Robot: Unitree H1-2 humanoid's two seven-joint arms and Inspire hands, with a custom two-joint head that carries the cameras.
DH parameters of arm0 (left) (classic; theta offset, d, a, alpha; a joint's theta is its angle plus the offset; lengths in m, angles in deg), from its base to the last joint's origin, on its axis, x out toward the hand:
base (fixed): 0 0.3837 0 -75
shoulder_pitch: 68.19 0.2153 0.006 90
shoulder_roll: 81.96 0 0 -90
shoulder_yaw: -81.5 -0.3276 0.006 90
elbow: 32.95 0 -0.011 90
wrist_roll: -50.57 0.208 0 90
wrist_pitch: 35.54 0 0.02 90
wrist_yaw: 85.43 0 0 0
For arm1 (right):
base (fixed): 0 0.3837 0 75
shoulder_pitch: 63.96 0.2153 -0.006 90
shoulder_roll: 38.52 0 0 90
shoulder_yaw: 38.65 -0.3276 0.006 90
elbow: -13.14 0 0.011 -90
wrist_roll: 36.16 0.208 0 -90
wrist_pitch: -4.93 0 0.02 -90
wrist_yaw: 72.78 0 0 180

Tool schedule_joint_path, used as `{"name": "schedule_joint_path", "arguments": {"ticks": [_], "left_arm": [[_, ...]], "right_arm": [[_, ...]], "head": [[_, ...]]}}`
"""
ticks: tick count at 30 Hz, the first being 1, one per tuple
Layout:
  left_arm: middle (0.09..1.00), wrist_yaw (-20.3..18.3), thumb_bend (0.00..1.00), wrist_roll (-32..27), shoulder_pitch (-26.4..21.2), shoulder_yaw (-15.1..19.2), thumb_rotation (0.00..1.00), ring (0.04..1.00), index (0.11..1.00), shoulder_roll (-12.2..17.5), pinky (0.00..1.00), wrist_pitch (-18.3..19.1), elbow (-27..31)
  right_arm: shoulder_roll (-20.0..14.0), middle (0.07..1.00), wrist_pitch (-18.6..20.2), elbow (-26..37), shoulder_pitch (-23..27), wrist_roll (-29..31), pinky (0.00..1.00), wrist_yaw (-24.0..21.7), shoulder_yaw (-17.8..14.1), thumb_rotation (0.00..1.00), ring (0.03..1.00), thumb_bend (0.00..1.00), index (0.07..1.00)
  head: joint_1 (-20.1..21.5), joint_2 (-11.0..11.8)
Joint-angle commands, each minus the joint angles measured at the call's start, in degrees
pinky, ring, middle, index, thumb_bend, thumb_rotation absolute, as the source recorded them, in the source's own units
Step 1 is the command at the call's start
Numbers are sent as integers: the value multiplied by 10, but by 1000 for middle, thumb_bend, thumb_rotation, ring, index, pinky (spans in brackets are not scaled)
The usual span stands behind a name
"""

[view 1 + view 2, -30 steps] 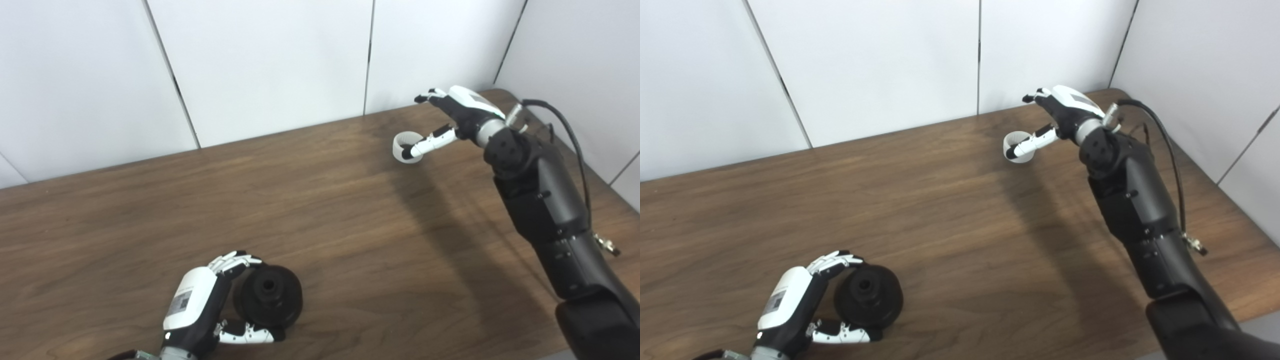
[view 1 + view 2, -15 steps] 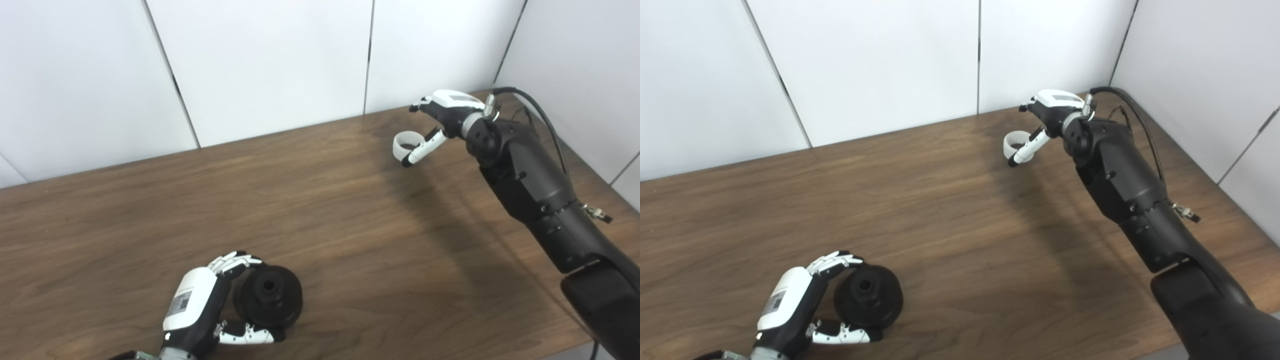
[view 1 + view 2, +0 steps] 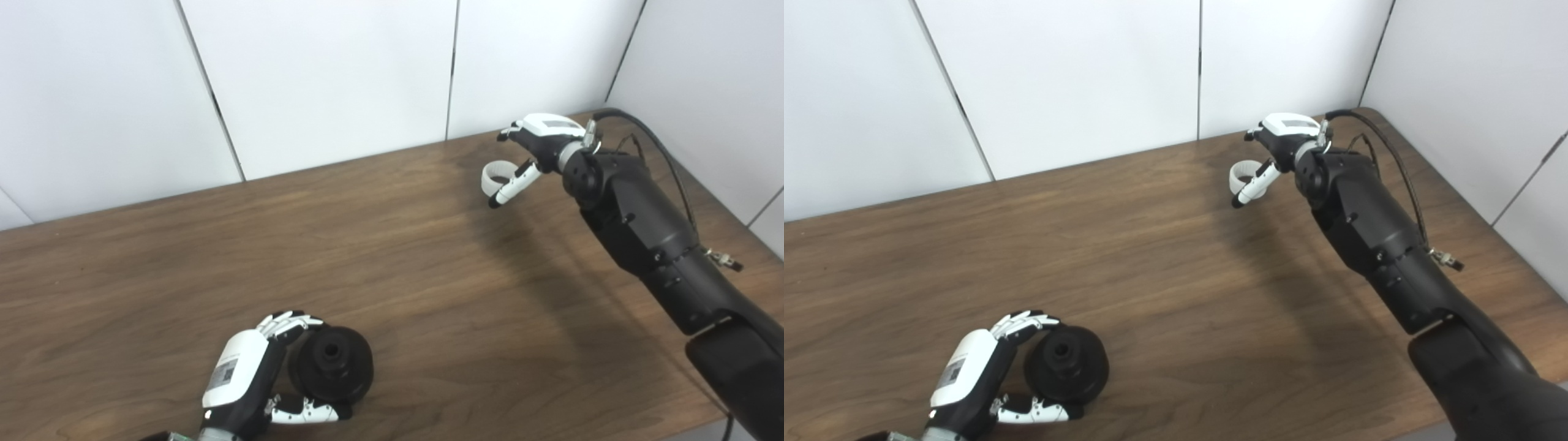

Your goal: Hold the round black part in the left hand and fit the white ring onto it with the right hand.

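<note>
Change: right arm has swung lower; thumb now past the ring's near side.
Right hand (image 3: 531, 142): fingers spread, nothing held, over white ring (image 3: 495, 176) near table (image 3: 392, 257) far right corner.
Left hand (image 3: 257, 373): closed around black part (image 3: 331, 364), near edge.

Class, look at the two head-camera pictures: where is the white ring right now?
The white ring lies on the far right of the wooden table, near the back wall, beside the right hand, far from the black part.
</note>
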State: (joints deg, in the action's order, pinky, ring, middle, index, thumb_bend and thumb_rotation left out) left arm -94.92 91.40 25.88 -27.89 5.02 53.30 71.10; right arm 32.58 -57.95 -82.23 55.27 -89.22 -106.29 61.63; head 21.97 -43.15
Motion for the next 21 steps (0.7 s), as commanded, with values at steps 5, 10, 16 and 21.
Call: {"name": "schedule_joint_path", "arguments": {"ticks": [5,10,16,21], "left_arm": [[800,-8,524,3,4,-2,51,891,485,6,931,3,16],[798,-10,523,0,5,-1,51,895,485,7,951,0,17],[797,-10,524,6,4,-3,52,887,485,6,925,5,19],[797,-9,524,6,4,-2,52,891,485,5,921,5,18]], "right_arm": [[-2,1000,-3,-3,24,-10,1000,17,-1,431,1000,1000,916],[-1,1000,-3,-13,27,-17,1000,20,9,433,1000,1000,914],[-5,1000,-3,-28,32,-13,1000,28,19,427,1000,997,906],[-7,1000,-4,-37,34,-10,1000,31,22,428,1000,984,898]], "head": [[-5,-3],[-5,-4],[-5,-4],[-5,-4]]}}
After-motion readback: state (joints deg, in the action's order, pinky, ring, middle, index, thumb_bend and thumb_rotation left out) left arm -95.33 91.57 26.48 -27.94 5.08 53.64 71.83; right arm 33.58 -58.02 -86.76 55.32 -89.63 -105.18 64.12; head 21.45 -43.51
